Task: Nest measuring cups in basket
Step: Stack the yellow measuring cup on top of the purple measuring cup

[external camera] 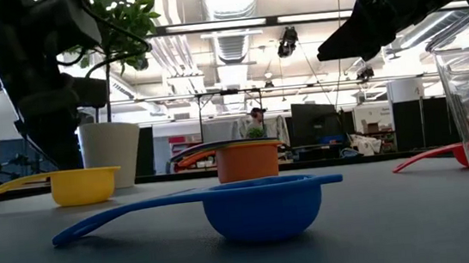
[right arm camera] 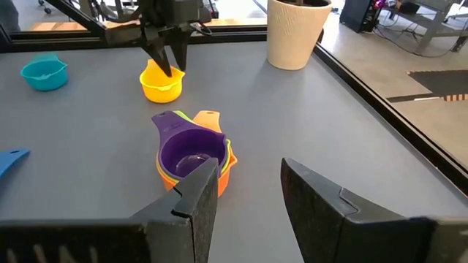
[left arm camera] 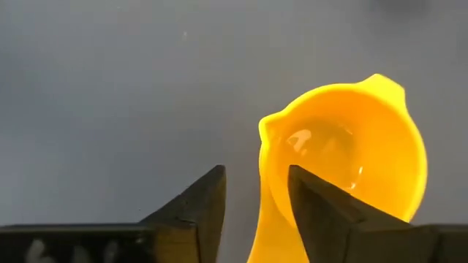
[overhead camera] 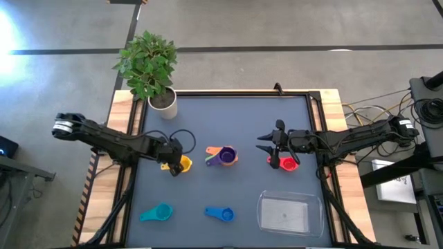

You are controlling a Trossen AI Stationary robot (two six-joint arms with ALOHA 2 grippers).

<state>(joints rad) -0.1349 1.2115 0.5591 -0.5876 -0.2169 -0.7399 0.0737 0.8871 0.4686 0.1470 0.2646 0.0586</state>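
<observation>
A yellow measuring cup (overhead camera: 183, 164) stands upright on the table left of centre. My left gripper (left arm camera: 256, 196) is open just above it and points steeply down. One finger is over the cup's bowl and the other beside it, with the handle's root (left arm camera: 265, 219) in the gap. A purple cup (right arm camera: 191, 152) sits nested in a green and an orange cup (overhead camera: 225, 156) at mid-table. A red cup (overhead camera: 286, 164) lies below my right gripper (right arm camera: 250, 191), which hangs open and empty above the table. Teal (overhead camera: 158, 213) and blue (overhead camera: 220, 214) cups lie near the front. The clear basket (overhead camera: 315, 216) sits at the front right. My left gripper straddles the yellow cup where the handle meets the bowl's rim (left arm camera: 272, 183), coming from above and slanting down. The finger (left arm camera: 322, 212) in front hides that spot, so I cannot tell whether it touches. The cup rests on the table.
A white plant pot (overhead camera: 163, 104) stands at the table's far left corner. Raised black rails (overhead camera: 228, 92) frame the dark mat. Open mat lies between the nested cups and the front row of cups.
</observation>
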